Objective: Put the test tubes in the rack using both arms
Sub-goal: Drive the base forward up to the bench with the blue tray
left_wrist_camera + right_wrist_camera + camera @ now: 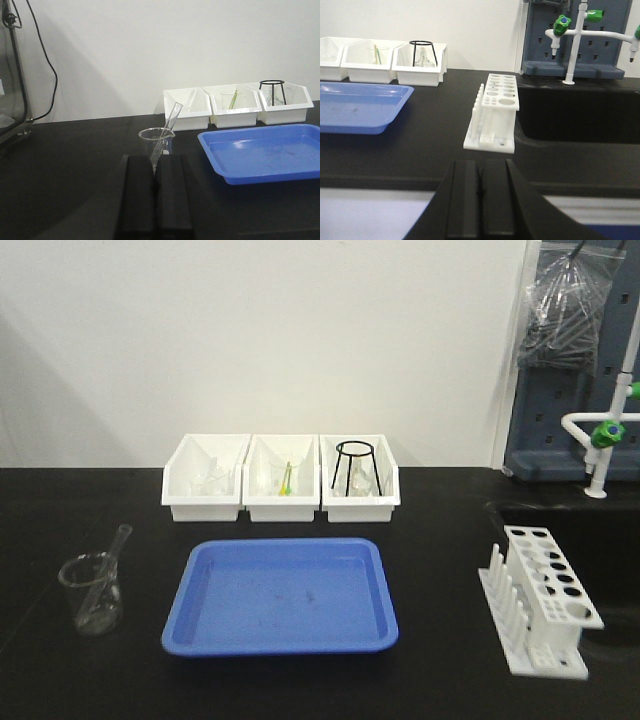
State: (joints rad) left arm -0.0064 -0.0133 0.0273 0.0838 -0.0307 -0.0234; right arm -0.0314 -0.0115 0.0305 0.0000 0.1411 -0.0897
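Black bench carries every item.

1. Nearest: my left claw has its jaws pressed together with nothing between them. My right claw is the same. Neither can take glass until the jaws are spread.
2. Just ahead of the left claw stands a beaker. One test tube leans in it, upper end resting on the rim and tilted away from me.
3. Ahead of the right claw stands the rack, its holes unfilled, right beside the edge of the sink.
4. Between the two lies a blue tray, with white bins beyond it.

Hazards, as judged:
- The tube is thin and slanted. A grip that is off its axis may lever the beaker over or let the glass slip.
- Tube and rack sit well apart, so a hand-over between claws is likely. Releasing too early there drops the tube.
- A misaligned insertion may shove the light rack toward the sink.
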